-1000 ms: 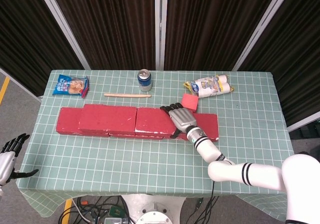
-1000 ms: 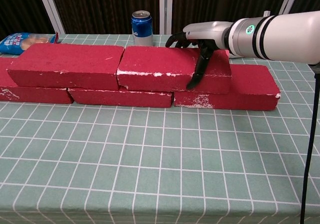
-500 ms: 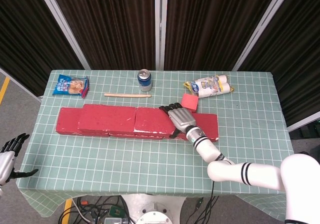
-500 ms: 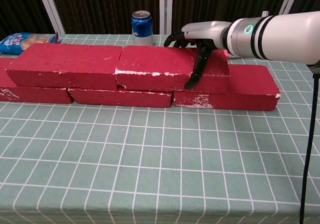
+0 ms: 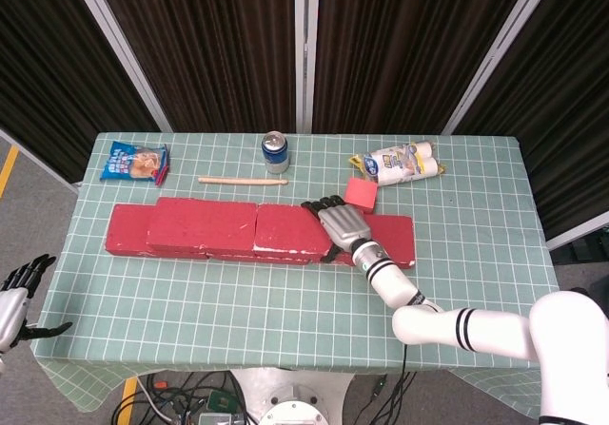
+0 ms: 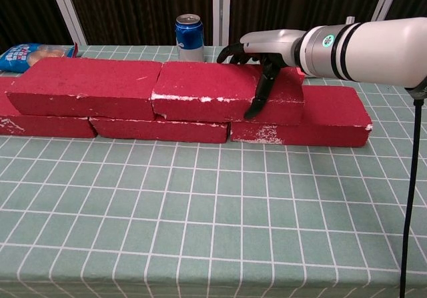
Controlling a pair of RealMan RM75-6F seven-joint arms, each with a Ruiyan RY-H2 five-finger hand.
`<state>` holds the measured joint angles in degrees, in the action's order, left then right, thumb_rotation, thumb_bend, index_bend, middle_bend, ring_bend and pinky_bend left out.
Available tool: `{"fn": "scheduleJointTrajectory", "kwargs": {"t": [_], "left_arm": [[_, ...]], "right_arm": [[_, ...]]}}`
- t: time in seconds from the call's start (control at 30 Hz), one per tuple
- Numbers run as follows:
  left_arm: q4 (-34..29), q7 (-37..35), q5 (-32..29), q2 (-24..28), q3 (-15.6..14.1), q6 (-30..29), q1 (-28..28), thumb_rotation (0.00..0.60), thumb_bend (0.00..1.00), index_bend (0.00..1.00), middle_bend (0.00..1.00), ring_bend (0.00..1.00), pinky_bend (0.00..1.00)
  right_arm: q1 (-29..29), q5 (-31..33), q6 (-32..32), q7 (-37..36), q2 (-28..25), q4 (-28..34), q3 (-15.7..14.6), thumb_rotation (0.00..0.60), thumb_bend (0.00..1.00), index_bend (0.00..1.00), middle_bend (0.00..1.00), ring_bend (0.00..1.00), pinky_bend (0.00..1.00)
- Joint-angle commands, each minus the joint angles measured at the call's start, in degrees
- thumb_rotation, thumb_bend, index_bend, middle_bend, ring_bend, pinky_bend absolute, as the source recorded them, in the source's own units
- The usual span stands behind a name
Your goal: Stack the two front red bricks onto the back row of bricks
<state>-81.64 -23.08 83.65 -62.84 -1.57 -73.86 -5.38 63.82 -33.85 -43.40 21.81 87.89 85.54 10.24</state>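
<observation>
Two hands: right hand over the upper right brick, left hand low off the table's near-left corner.
Table: green checked cloth, bare squares across the near half.
Left hand: fingers apart, nothing held, thumb reaching over the cloth edge in the head view.
Bottom row: three red bricks end to end; bottom left brick, bottom middle brick, bottom right brick with a chipped white front edge.
Upper left brick: lying flat across the bottom left and middle bricks, right end touching the next upper brick.
Upper right brick: lying flat over the seam of the bottom middle and bottom right bricks, roughly level, white scuffs along its front edge.
Right hand: palm down over the right end of the upper right brick, thumb hanging down the front face, other fingers curled over the far top edge, gripping the brick.
Right forearm: white with dark bands, reaching in from the right.
Behind bricks: small red block just beyond the right hand, wooden stick lying crosswise.
Far edge: blue can upright, blue snack bag at far left, white and yellow packet at far right.
Backdrop: dark curtain panels with pale frames.
</observation>
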Motion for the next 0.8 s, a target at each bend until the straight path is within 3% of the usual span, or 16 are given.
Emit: {"fn": "scheduleJointTrajectory", "kwargs": {"t": [0.03,0.8], "left_arm": [[0.1,-0.1,0.1,0.0,-0.1,-0.1,0.1,0.6,0.0,0.01,0.0,0.0,0.0],[-0.2,-0.3,0.2,0.2,0.0,0.3,-0.3,0.6,0.0,0.01,0.0,0.0,0.0]], "right_arm": [[0.0,-0.3,-0.1,-0.2,0.0,0.0,0.1,0.6,0.04,0.12,0.29,0.07,0.0],[0.5,-1.6,0.4,-0.1,1.1,-1.8,-0.5,0.6,0.04,0.11,0.27,0.07,0.0]]}}
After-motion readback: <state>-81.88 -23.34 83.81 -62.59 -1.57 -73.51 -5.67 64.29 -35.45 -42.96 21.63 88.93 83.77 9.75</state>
